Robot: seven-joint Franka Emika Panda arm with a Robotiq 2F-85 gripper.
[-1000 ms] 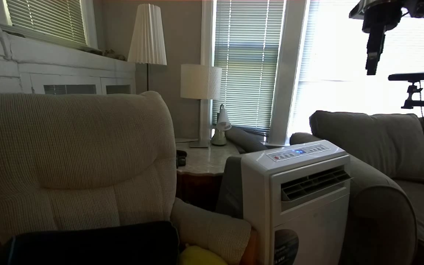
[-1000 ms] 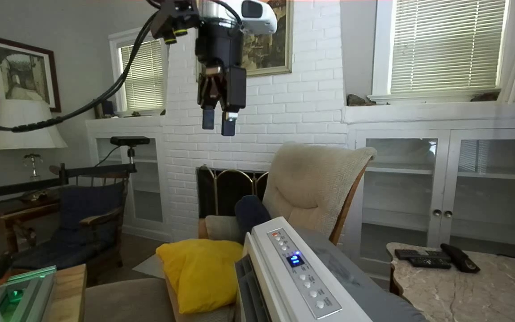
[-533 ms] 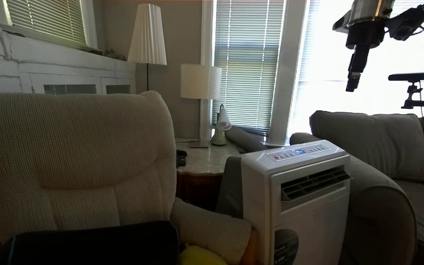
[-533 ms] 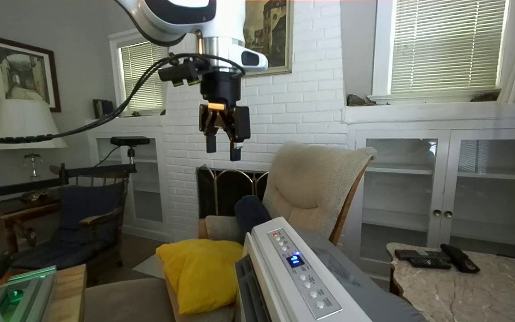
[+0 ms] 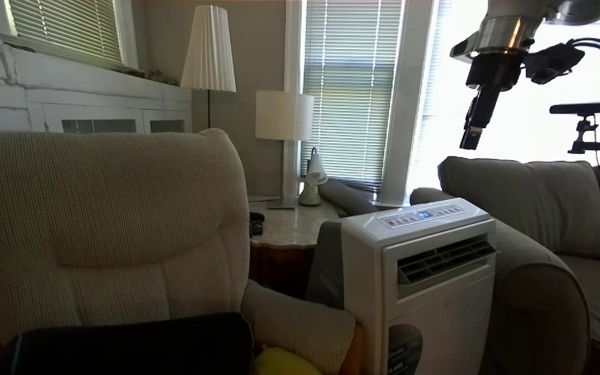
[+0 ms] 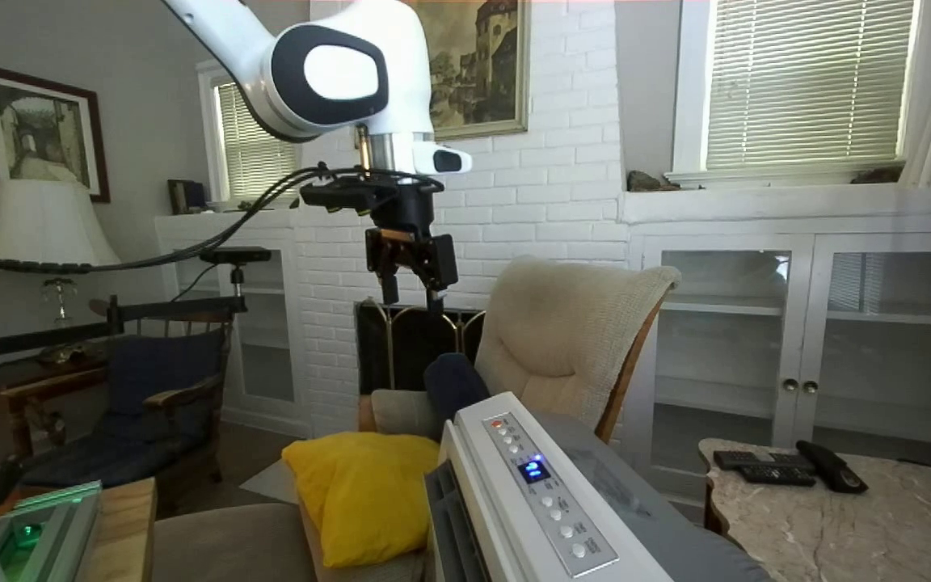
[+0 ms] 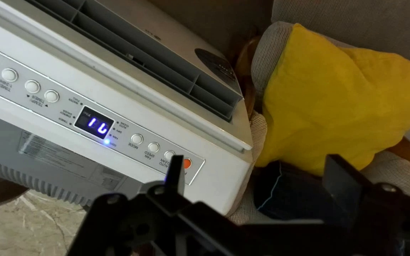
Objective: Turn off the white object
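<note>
The white air conditioner [image 5: 438, 312] is standing upright, lower than the gripper [image 6: 412, 302], and a visible gap is separating the two in both exterior views; how squarely the gripper is hanging over the top, I cannot tell. Its fingers [image 7: 174, 177] are standing wide apart. In the wrist view one fingertip is covering part of the orange button [image 7: 188, 163] at the end of the control panel [image 7: 123, 129], while the other is showing against the yellow pillow [image 7: 336, 99] and the dark blue cushion [image 7: 290, 195]. The unit's casing is looking smooth, glossy and boxy, its top slanting above a dark louvred vent [image 5: 446, 260]; the panel is carrying round white buttons [image 7: 9, 74] and a display [image 7: 94, 122] glowing with blue digits. The pillow is creasing softly, the armchair [image 6: 546, 331] is wearing pale fabric, and the side table [image 6: 878, 533] is showing a veined stone top with a wavy edge. Just past the orange button the casing is ending in a rounded corner. The armchair is crowding that end, the grey sofa [image 5: 539, 281] is sitting close by the opposite one, and open room is lying between fingertips and panel.
</note>
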